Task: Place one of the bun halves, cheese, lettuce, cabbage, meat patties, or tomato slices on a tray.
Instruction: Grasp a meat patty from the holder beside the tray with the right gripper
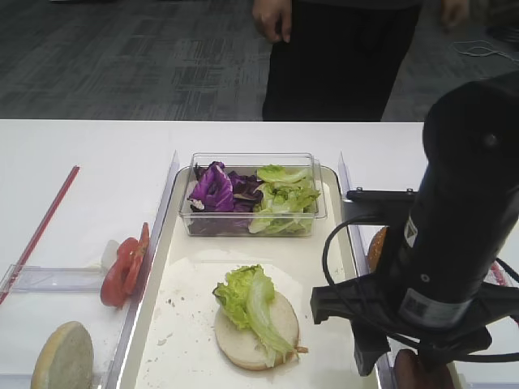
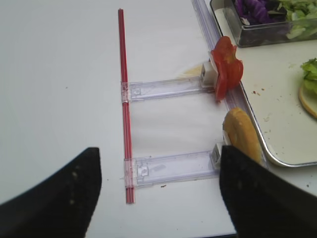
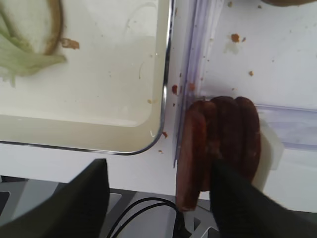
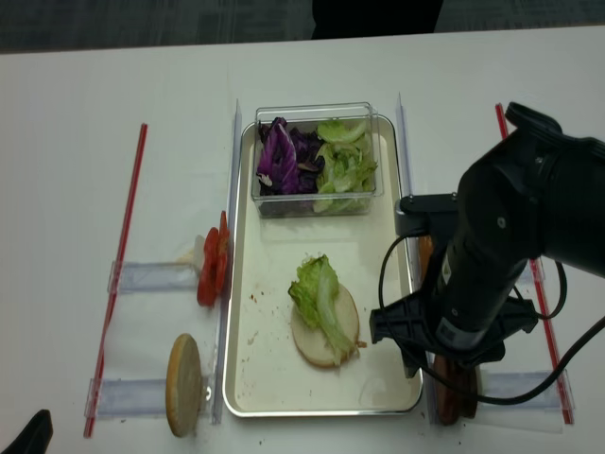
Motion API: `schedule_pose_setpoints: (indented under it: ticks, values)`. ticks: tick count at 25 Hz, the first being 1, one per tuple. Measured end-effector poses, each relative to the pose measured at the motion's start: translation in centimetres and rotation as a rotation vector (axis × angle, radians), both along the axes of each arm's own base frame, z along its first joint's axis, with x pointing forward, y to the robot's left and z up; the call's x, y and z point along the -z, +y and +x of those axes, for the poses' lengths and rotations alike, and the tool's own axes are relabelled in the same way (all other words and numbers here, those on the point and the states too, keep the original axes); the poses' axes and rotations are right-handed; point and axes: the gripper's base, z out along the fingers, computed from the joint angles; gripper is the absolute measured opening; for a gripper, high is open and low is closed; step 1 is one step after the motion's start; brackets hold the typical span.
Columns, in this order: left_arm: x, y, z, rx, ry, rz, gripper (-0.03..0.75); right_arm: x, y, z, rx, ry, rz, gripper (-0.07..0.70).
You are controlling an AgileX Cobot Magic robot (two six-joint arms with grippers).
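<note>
in the first high view the tray sits in the middle. a flat bun half with lettuce on it lies at its 6 o'clock. the tub of cabbage is at 12. tomato slices stand at 9, off the tray.

in the right wrist view the right gripper hangs over the meat patties, which stand on edge in a rack at 3 o'clock of the tray. its fingers are apart, with nothing held yet. one finger comes down between patties, so it may grab two or knock them over.

in the left wrist view the left gripper is spread wide and holds nothing.

in the other high view the patties peek out under the arm.
</note>
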Motion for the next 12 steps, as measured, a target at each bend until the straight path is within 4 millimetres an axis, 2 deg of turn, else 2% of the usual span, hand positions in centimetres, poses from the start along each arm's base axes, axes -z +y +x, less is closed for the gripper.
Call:
schedule_pose_setpoints:
  ticks: [12]
  values:
    - [0.00,0.00,0.00,0.000,0.000,0.000,0.501,0.54,0.12,0.18,0.000,0.011,-0.011,0.424]
